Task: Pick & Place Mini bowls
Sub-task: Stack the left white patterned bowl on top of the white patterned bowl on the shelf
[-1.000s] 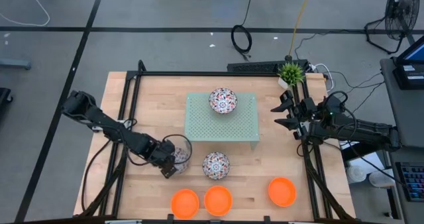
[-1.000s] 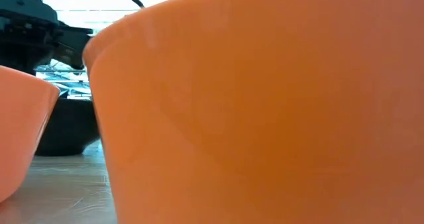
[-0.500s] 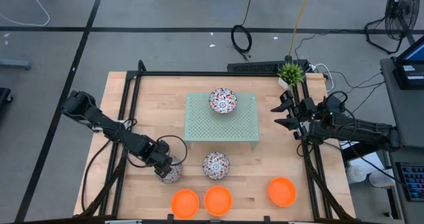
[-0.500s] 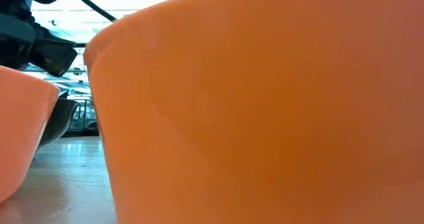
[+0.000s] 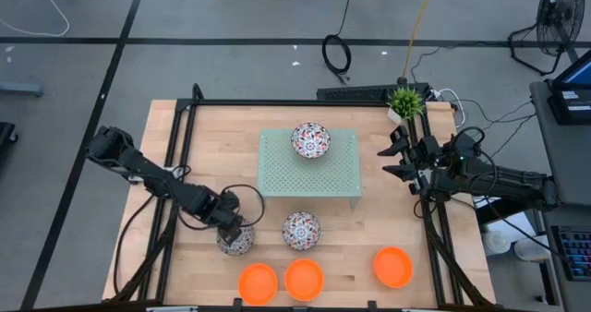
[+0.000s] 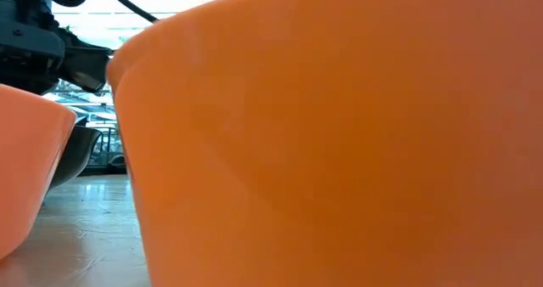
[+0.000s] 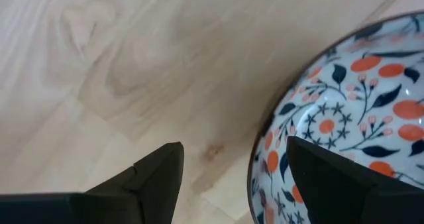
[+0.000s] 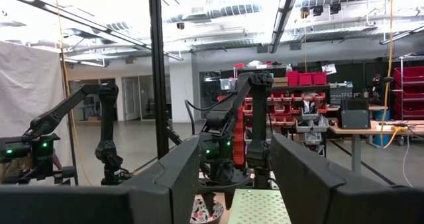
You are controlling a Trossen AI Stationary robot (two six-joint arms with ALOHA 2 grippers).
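Note:
My left gripper [image 5: 232, 224] [image 7: 235, 146] is open just above a floral mini bowl [image 5: 236, 242] [image 7: 344, 105]. That bowl stands upright on its base near the table's near-left part. One finger is over the bowl's inside and the other is outside its rim [image 7: 255, 171], with no visible touch. A second floral bowl [image 5: 301, 230] sits on the table. A third floral bowl [image 5: 310, 140] rests on the pale green rack [image 5: 277, 169]. Three orange bowls [image 5: 258, 282] [image 5: 304, 278] [image 5: 392, 267] stand along the near edge. My right gripper [image 5: 390, 162] [image 8: 235, 148] waits open at the right edge.
An orange bowl [image 6: 339, 134] fills most of the low view, with another orange bowl [image 6: 25, 168] to its left. A small green plant [image 5: 404, 100] stands at the far right corner. A black frame [image 5: 277, 102] runs round the table. Bare wood lies between the rack and the near bowls.
My left gripper pushed the floral bowl a short way over the table toward the near-left. The bowl still stands on the wood, and the gripper has drawn back a little toward the far side. The right arm kept still.

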